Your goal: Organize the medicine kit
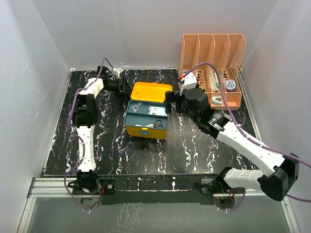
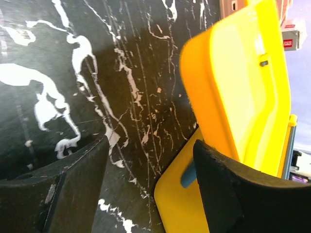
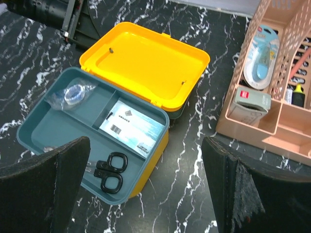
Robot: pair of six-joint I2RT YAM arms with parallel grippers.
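The medicine kit (image 1: pixel 145 131) stands mid-table with its yellow lid (image 1: pixel 151 92) swung open toward the back. Its teal insert tray (image 3: pixel 22 137) holds black scissors (image 3: pixel 109 173), a pale blue packet (image 3: pixel 132 127) and a small clear roll (image 3: pixel 75 93). My left gripper (image 1: pixel 125 88) is behind the kit at the lid's left edge, near its front corner. It is open, with the yellow lid (image 2: pixel 243 87) rising beside its right finger (image 2: pixel 228 189) and the box's rear corner (image 2: pixel 177 206) between the fingers. My right gripper (image 1: pixel 169 102) hovers open over the kit's right end, nothing between its fingers (image 3: pixel 48 184).
An orange mesh file rack (image 1: pixel 213 52) stands at the back right, close to the right arm. Its low front tray (image 3: pixel 272 124) holds a grey box (image 3: pixel 251 99), and a blue-and-white pack (image 3: pixel 262 63) sits in one slot. White walls enclose the black marbled table (image 1: pixel 112 150).
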